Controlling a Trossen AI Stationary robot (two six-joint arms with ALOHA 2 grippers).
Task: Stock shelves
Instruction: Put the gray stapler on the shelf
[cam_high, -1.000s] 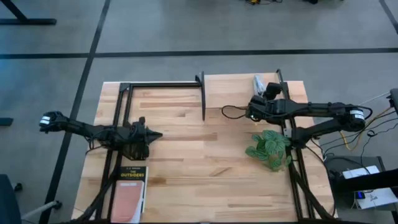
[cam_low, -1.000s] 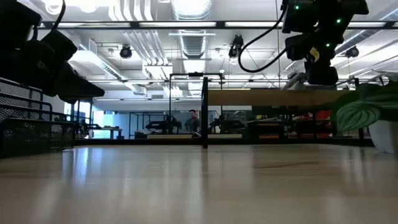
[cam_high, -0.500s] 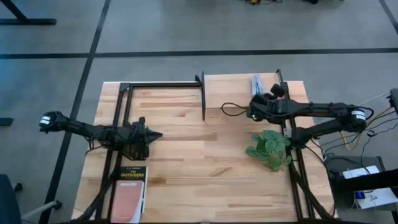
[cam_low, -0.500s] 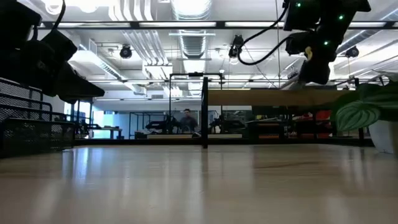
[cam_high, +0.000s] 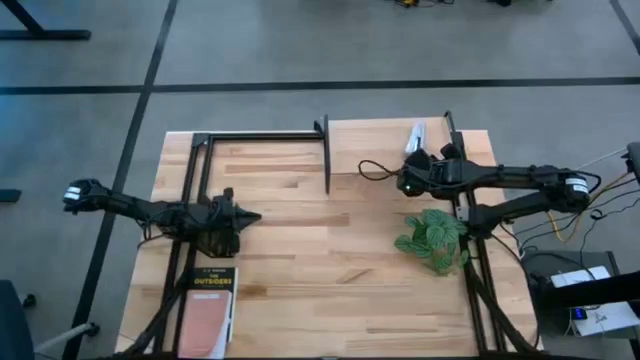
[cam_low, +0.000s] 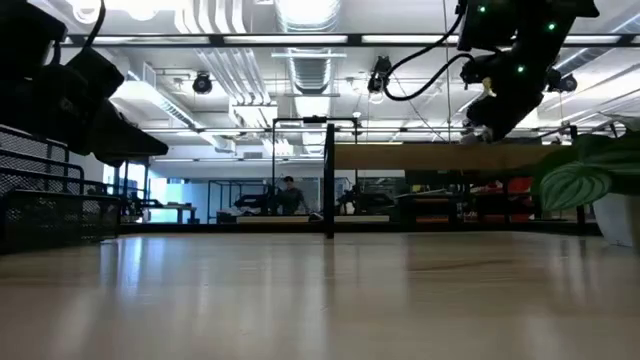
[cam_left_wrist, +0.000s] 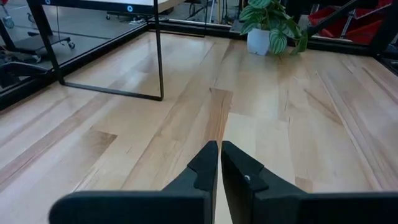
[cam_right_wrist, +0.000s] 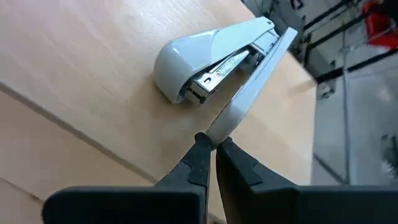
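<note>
The shelves (cam_high: 370, 145) are one light wood board on thin black legs at the table's far middle and right, and its edge also shows in the low view (cam_low: 420, 157). A white stapler (cam_right_wrist: 205, 56) lies on the board, sprung open, with its base arm angled away from its body. My right gripper (cam_right_wrist: 213, 142) is over the board (cam_high: 418, 160), shut on the stapler. My left gripper (cam_high: 252, 216) waits shut above the table's left half and holds nothing (cam_left_wrist: 219, 149). My right gripper pinches the free end of the stapler's flat base arm (cam_right_wrist: 225, 121) between its two fingertips. The fingers slant down from the table's near right and lie roughly in line with the arm. The stapler's body rests on the shelf board.
A potted plant (cam_high: 435, 240) stands on the table just near of the shelf's right end. A book (cam_high: 208, 300) lies at the near left. A black wire rack (cam_low: 45, 205) stands at the left.
My right gripper has tipped from pointing straight down to a slant over the shelf board and shifted a little toward the far edge. The stapler has turned on the board and now lies at an angle.
</note>
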